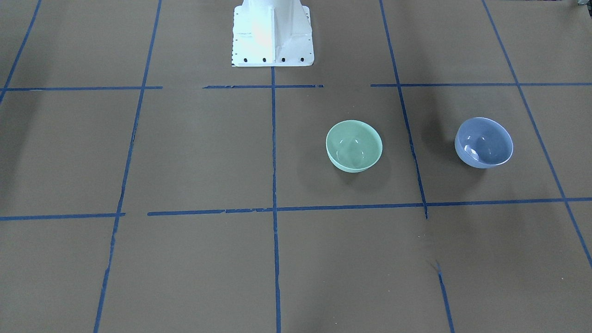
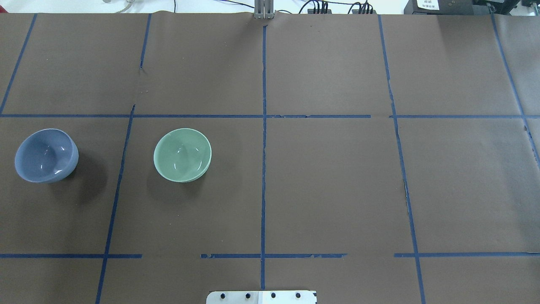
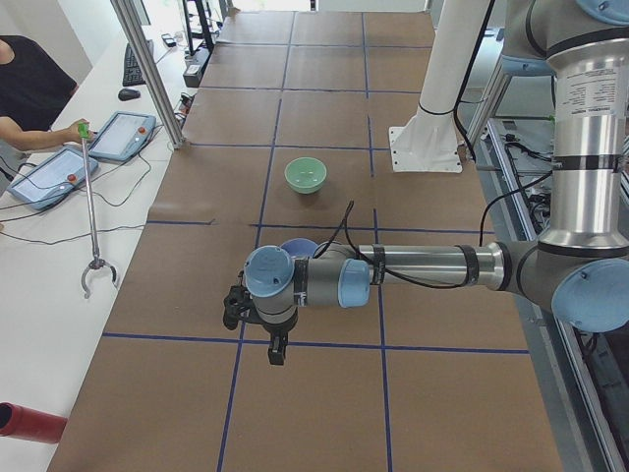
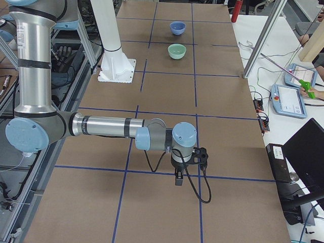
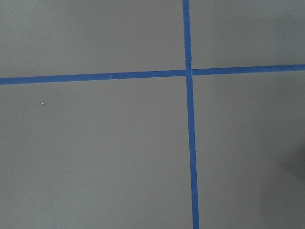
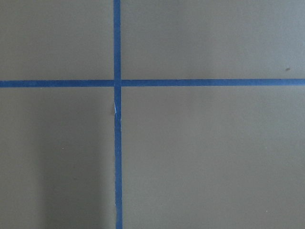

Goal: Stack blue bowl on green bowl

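Note:
The blue bowl (image 1: 484, 142) stands upright and empty on the brown table cover, also in the overhead view (image 2: 46, 155). The green bowl (image 1: 354, 146) stands upright and empty about a bowl's width or two beside it, nearer the table's middle (image 2: 182, 155). The two bowls are apart. My left gripper (image 3: 278, 349) shows only in the exterior left view, held above the table near the blue bowl (image 3: 298, 249), which the wrist partly hides. My right gripper (image 4: 178, 179) shows only in the exterior right view, far from both bowls. I cannot tell whether either is open or shut.
The robot's white base (image 1: 272, 34) stands at the table's robot-side edge. Blue tape lines (image 2: 263, 169) divide the cover into squares. Both wrist views show only bare cover and tape. An operator, tablets (image 3: 123, 135) and a grabber stick (image 3: 91, 211) are on the side bench.

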`<state>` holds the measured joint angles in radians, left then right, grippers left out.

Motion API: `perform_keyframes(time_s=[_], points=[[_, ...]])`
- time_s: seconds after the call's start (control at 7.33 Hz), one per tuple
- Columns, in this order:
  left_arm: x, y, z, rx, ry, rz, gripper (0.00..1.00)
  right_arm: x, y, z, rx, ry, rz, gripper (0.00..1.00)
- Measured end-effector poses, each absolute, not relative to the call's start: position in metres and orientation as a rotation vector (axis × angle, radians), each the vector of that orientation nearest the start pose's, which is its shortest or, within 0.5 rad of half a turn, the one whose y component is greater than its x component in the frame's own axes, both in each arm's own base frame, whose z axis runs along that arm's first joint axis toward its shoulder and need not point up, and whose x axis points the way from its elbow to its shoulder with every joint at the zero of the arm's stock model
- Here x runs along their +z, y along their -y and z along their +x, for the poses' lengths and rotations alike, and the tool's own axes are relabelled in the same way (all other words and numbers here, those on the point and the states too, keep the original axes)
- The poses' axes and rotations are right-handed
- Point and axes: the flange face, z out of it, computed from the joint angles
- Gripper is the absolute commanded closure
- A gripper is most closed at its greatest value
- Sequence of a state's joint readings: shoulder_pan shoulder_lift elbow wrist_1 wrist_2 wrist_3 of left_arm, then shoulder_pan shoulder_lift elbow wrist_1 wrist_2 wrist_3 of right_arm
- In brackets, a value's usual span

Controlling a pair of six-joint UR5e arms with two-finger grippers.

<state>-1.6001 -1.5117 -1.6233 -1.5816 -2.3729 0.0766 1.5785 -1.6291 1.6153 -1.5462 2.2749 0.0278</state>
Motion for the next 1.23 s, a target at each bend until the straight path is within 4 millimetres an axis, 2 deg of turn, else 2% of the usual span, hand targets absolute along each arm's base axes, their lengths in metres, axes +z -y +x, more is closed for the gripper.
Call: perform_keyframes(time_s=[0.55,0.82,0.95,1.09,1.23], points=[[0.64,0.475,-0.076,0.068,-0.796,0.088,0.0,0.667,0.467,0.072,0.03,0.704,0.002,0.0],[0.604,0.477,-0.075,0.064,-0.793,0.143,0.0,0.667,0.467,0.072,0.03,0.704,0.002,0.0],[0.583,0.476,-0.068,0.038,-0.798,0.155,0.0,0.667,0.467,0.072,0.03,0.704,0.003,0.0],[0.57,0.475,-0.052,0.017,-0.807,0.149,0.0,0.667,0.467,0.072,0.03,0.705,0.003,0.0],[0.567,0.471,-0.034,0.001,-0.816,0.144,0.0,0.667,0.467,0.072,0.03,0.705,0.003,0.0]])
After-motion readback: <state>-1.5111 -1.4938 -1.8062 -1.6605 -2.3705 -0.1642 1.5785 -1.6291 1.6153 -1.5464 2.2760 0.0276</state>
